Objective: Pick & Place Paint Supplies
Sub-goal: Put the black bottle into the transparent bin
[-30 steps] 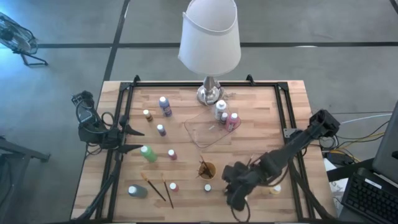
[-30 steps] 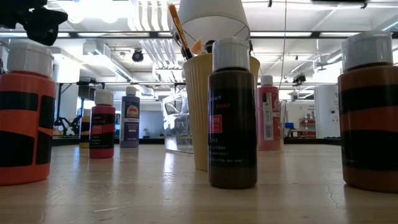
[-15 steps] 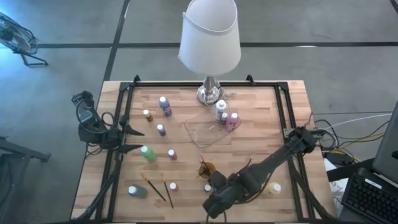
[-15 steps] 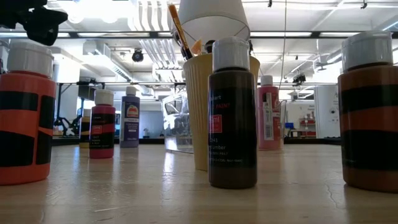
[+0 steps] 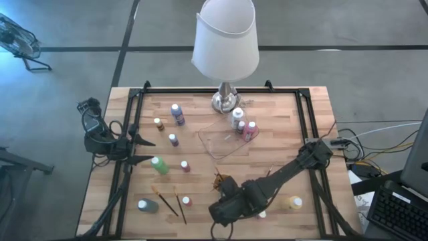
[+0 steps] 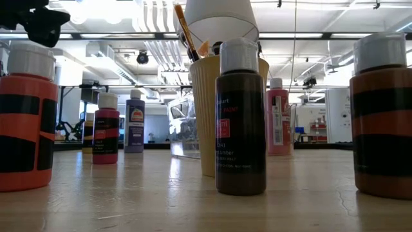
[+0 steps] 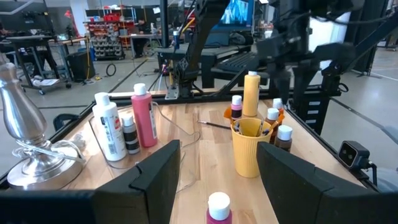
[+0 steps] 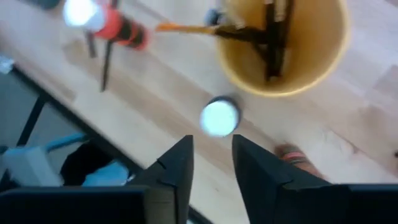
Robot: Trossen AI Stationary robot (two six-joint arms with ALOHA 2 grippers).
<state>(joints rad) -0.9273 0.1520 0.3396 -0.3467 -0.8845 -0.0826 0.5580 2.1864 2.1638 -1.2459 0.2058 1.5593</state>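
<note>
The dark brown bottle (image 6: 240, 119) in the low view carries a red label panel whose print suggests "PAINT" and "Umber" — too small to read with confidence. Labels on the other bottles are illegible.

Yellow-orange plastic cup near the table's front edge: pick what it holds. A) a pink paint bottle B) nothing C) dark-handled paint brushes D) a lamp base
C. The right wrist view looks down into the yellow-orange plastic cup and shows thin dark-handled brushes inside it; in the high view their handles stick up out of the cup.
</note>
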